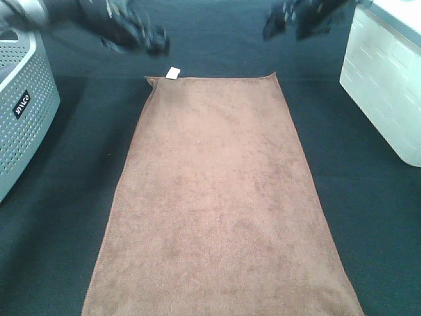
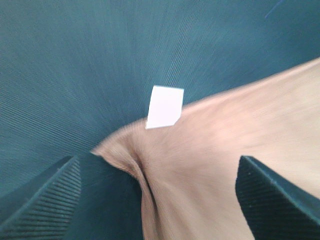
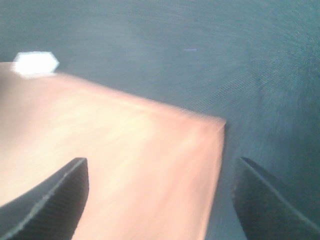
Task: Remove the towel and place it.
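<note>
Exterior high view: towel (image 1: 220, 197) lies flat on dark worktop (image 1: 368, 217), white tag (image 1: 173, 73) at far corner, basket (image 1: 23, 105) at left edge. Risk, judged: left claw (image 1: 154, 45) near tagged corner could snag hem and ruck cloth. Both claws released wide, holding nothing; right claw (image 1: 289, 26) above other far corner, not touching.

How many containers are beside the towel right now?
2. A grey perforated basket sits off the towel's left side at the frame edge; a white bin sits off its right side. Both are cropped, so more could lie outside view.
</note>
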Robot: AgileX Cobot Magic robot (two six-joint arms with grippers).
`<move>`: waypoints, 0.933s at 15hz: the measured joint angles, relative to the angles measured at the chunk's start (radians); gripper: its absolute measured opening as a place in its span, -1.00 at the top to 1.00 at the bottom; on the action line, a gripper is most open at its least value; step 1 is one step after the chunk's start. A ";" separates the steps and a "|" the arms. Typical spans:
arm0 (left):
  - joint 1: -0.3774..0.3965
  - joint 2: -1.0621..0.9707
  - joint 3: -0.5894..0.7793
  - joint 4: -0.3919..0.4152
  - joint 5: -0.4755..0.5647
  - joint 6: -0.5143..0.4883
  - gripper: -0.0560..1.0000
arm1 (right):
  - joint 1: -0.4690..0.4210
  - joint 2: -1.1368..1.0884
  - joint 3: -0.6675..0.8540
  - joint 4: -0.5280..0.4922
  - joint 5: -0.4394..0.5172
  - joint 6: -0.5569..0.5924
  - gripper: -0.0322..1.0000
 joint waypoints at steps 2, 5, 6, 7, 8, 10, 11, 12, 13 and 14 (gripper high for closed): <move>0.001 -0.152 -0.003 0.086 0.157 -0.082 -0.70 | 0.000 -0.119 -0.001 -0.050 0.122 0.076 -0.51; 0.026 -0.337 -0.004 0.237 0.329 -0.199 -0.71 | -0.025 -0.282 -0.001 -0.179 0.279 0.180 -0.51; 0.063 -0.385 -0.004 0.249 0.385 -0.246 -0.71 | -0.054 -0.323 -0.001 -0.183 0.315 0.182 -0.51; 0.104 -0.419 -0.005 0.254 0.430 -0.268 -0.72 | -0.080 -0.363 -0.001 -0.188 0.330 0.171 -0.51; 0.145 -0.443 -0.005 0.255 0.472 -0.276 -0.72 | -0.104 -0.406 0.002 -0.192 0.331 0.164 -0.51; 0.220 -0.468 -0.005 0.254 0.616 -0.278 -0.72 | -0.117 -0.525 0.066 -0.200 0.333 0.162 -0.51; 0.237 -0.474 0.005 0.260 0.632 -0.285 -0.72 | -0.117 -0.580 0.124 -0.196 0.334 0.162 -0.51; 0.249 -0.495 0.039 0.279 0.638 -0.292 -0.72 | -0.117 -0.639 0.200 -0.189 0.334 0.162 -0.51; 0.254 -0.528 0.087 0.296 0.640 -0.296 -0.72 | -0.117 -0.694 0.277 -0.189 0.335 0.162 -0.51; 0.255 -0.579 0.155 0.309 0.640 -0.295 -0.72 | -0.117 -0.754 0.362 -0.189 0.336 0.162 -0.51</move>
